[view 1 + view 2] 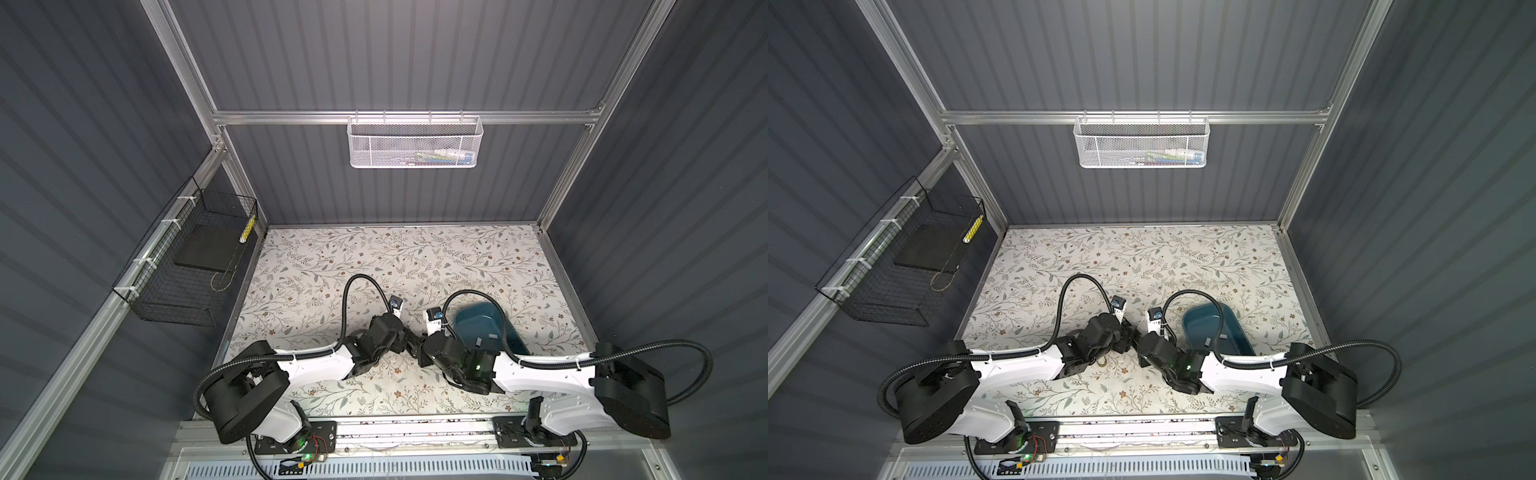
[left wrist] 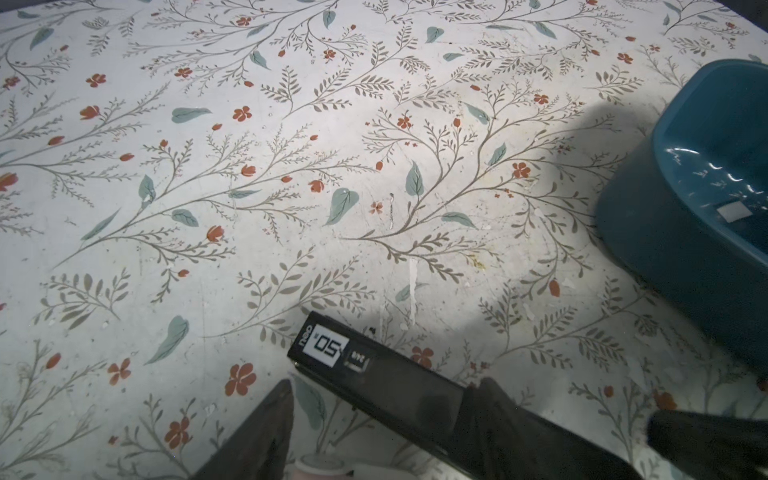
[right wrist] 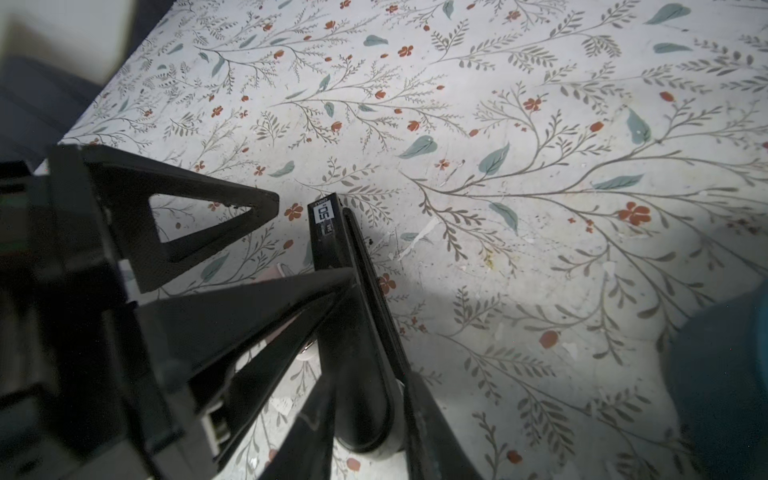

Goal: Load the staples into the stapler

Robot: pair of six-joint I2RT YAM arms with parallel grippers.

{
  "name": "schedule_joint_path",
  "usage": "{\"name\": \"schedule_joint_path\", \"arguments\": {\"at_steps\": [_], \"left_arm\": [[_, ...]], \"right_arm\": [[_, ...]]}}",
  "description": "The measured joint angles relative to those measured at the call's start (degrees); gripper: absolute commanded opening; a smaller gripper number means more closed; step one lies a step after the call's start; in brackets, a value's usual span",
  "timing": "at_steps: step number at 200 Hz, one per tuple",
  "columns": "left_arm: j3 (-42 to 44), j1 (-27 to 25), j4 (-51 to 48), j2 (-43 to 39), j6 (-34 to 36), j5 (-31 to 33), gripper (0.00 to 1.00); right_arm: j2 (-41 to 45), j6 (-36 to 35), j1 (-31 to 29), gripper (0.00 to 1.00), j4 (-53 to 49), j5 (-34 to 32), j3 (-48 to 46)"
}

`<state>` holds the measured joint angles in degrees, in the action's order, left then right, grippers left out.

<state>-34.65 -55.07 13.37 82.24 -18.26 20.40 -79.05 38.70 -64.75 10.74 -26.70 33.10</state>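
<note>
Black stapler [image 3: 353, 332], gripped by right end effector [image 3: 370, 382], points labelled tip straight away from it; left end effector [image 2: 384, 386] open.

Here the stapler [image 2: 374, 374] is seen near the middle of the table [image 1: 332, 257], toward the front. It is straddled by the left gripper [image 2: 382, 385] from the left and clasped at its rear end by the right gripper [image 3: 365, 382] from the right. Just to its right a tub [image 1: 473, 320] is set on the table, with two staples [image 1: 478, 343] lying apart inside. Behind, a mesh basket [image 1: 415, 141] is hung on the back rail. On the left wall a wire basket [image 1: 183, 286] is mounted, and a flat pad [image 1: 208, 247] is laid in it.
</note>
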Motion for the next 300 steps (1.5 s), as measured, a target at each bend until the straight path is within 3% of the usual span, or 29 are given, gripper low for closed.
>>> {"name": "schedule_joint_path", "arguments": {"at_steps": [89,300], "left_arm": [[0.9,0.1,-0.1,0.0,0.0,-7.6,0.69],[-2.0,0.7,-1.2,3.9,-1.1,-6.8,0.67]], "right_arm": [[-4.3,2.5,0.1,0.27,1.9,0.0,0.3],[-11.1,11.6,-1.6,0.2,23.6,-6.4,-6.8]]}}
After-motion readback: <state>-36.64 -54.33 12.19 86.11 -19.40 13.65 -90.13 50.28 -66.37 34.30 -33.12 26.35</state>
